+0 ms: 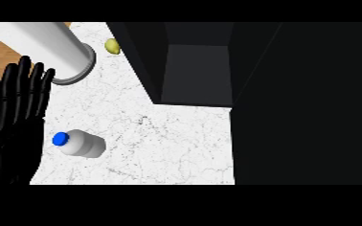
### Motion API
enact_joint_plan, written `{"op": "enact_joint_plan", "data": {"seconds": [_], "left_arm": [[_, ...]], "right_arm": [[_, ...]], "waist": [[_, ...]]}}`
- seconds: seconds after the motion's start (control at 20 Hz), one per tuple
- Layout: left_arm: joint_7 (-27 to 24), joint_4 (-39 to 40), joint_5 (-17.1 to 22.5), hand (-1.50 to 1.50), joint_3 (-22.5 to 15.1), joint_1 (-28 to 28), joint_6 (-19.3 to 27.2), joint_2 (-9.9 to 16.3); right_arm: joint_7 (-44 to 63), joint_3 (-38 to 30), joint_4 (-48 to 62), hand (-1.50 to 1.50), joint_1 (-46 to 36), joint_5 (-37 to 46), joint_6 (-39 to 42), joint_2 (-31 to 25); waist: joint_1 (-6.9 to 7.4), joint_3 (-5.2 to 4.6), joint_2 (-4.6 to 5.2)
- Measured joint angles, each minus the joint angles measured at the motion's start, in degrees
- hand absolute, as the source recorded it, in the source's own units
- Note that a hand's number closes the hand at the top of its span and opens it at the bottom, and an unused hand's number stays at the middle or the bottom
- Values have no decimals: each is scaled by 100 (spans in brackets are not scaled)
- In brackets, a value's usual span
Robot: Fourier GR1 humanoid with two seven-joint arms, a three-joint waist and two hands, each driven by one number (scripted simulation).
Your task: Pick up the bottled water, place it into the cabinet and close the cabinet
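A small white water bottle [85,143] with a blue cap [61,138] stands on the white marble counter [170,143], near the lower left. The dark cabinet [198,67] rises at the upper middle, and its inside shows as a dark grey hollow. Its door [297,105] looks swung open, a large black panel filling the right side. My left hand [20,110] rests open at the left edge, fingers straight and pointing up, a short way left of the bottle and apart from it. My right hand does not show.
A tall white cylinder [50,48] with a grey base stands at the upper left. A small yellow-green fruit [112,46] lies beside the cabinet's left wall. A strip of wooden surface [8,52] shows at the far left.
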Motion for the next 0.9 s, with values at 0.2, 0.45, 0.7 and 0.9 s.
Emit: {"op": "enact_joint_plan", "data": {"seconds": [0.2, 0.45, 0.7, 0.9], "left_arm": [[-112, -135, 908, -150, 461, 181, -736, 469], [24, 121, 2286, -150, 749, 729, -1882, 1030], [332, 248, 3658, -150, 1381, 1379, -2751, 1660], [502, 177, 4254, -150, 1793, 1785, -3159, 1889]], "right_arm": [[-157, 24, -9, -150, 97, -162, 25, 130], [245, 148, -288, -150, 663, -687, 200, 217], [891, 326, -1036, -150, 1423, -1113, 348, 152], [1102, 415, -1671, -150, 2065, -1288, 455, 124]], "waist": [[-164, -97, -19], [-252, -144, -39], [-286, -151, -50], [-307, -148, -44]]}}
